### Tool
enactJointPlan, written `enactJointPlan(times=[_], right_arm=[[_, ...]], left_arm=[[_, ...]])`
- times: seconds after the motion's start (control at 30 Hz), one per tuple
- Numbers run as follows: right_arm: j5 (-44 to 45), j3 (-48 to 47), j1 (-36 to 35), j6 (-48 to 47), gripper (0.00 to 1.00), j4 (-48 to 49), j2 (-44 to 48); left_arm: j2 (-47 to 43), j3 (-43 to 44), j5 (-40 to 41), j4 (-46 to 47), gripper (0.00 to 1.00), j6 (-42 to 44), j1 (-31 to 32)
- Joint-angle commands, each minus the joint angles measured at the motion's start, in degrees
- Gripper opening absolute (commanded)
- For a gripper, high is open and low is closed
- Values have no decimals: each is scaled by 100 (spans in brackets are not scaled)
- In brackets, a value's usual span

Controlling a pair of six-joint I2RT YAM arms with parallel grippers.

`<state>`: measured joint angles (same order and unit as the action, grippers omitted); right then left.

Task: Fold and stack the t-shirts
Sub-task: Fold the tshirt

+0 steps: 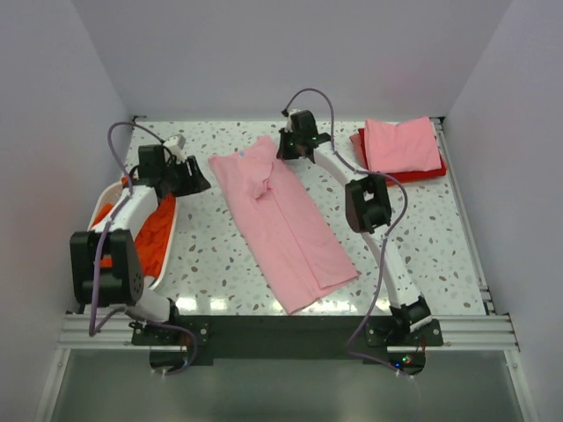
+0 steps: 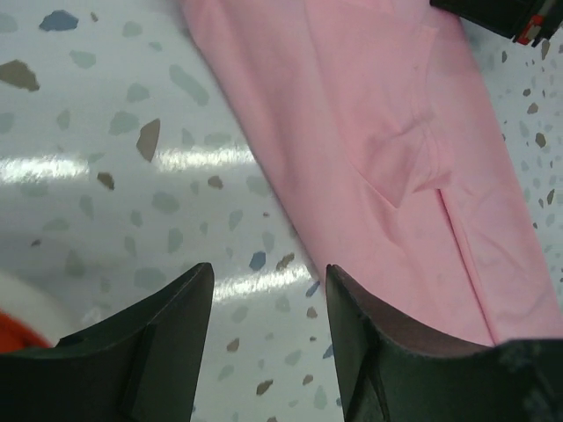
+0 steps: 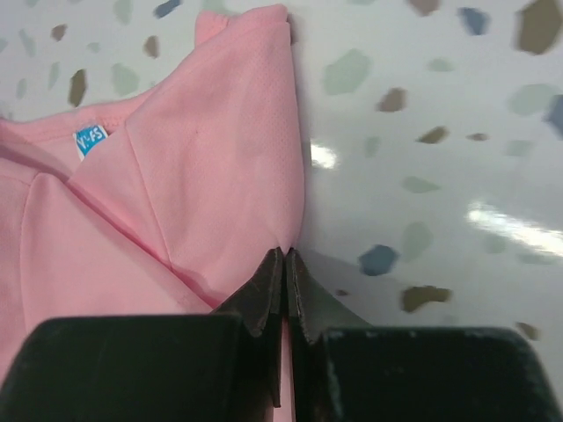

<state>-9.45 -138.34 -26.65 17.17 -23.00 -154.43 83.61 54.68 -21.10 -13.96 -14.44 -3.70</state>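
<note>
A light pink t-shirt (image 1: 281,220) lies spread lengthwise in the middle of the table, one sleeve folded in over its body. My right gripper (image 1: 283,151) is shut on the shirt's far right edge near the collar (image 3: 287,253); a small blue and white neck label (image 3: 90,140) shows nearby. My left gripper (image 1: 201,183) hovers open and empty over the bare table just left of the shirt's far edge (image 2: 268,281). A folded pink t-shirt (image 1: 400,144) lies on a folded red t-shirt (image 1: 437,170) at the far right. An orange t-shirt (image 1: 154,230) fills the basket.
The white plastic laundry basket (image 1: 167,255) stands at the left edge beside the left arm. The speckled table (image 1: 211,255) is walled in on the left, back and right. The right arm's elbow (image 1: 368,204) hangs over the table right of the shirt.
</note>
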Motion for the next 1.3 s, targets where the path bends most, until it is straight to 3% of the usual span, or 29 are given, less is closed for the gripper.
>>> enactJointPlan(times=[0.0, 0.1, 0.2, 0.33, 0.47, 0.5, 0.53, 0.63, 0.73, 0.87, 1.17, 1.27], right_arm=[[322, 246, 450, -107, 0, -293, 412], [189, 676, 451, -528, 10, -161, 755], [260, 1396, 451, -976, 26, 181, 1423], [-46, 2196, 451, -1636, 35, 455, 2214], [-1951, 2479, 442, -2375, 30, 472, 2532], [-2242, 2479, 424, -2254, 22, 481, 2488], [-2837, 2479, 407, -2096, 19, 577, 2410], [-3421, 2077, 372, -1130, 13, 824, 1866], [-3528, 1558, 293, -505, 13, 824, 1311], [-3152, 1196, 187, -337, 14, 448, 924], [-2333, 2329, 266, -873, 11, 165, 1336], [-2315, 2251, 266, -943, 11, 25, 1345]], left_arm=[[1029, 910, -858, 367, 58, -208, 106], [1839, 1675, -1044, 306, 54, -226, 325], [2411, 2290, -914, 358, 50, -270, 511], [3063, 2890, -1044, 595, 38, -542, 529], [3591, 3382, -1501, 982, 28, -876, 643], [3792, 3514, -1546, 1165, 26, -1042, 686], [3881, 3576, -1572, 1263, 26, -1131, 704], [4206, 3664, -1713, 1834, 26, -1544, 722], [4575, 3734, -1993, 2291, 26, -1930, 731], [5006, 3892, -2144, 2565, 26, -2239, 731], [4954, 3963, -722, 1196, 22, -2081, 494], [4884, 3937, -885, 1175, 23, -2028, 467]])
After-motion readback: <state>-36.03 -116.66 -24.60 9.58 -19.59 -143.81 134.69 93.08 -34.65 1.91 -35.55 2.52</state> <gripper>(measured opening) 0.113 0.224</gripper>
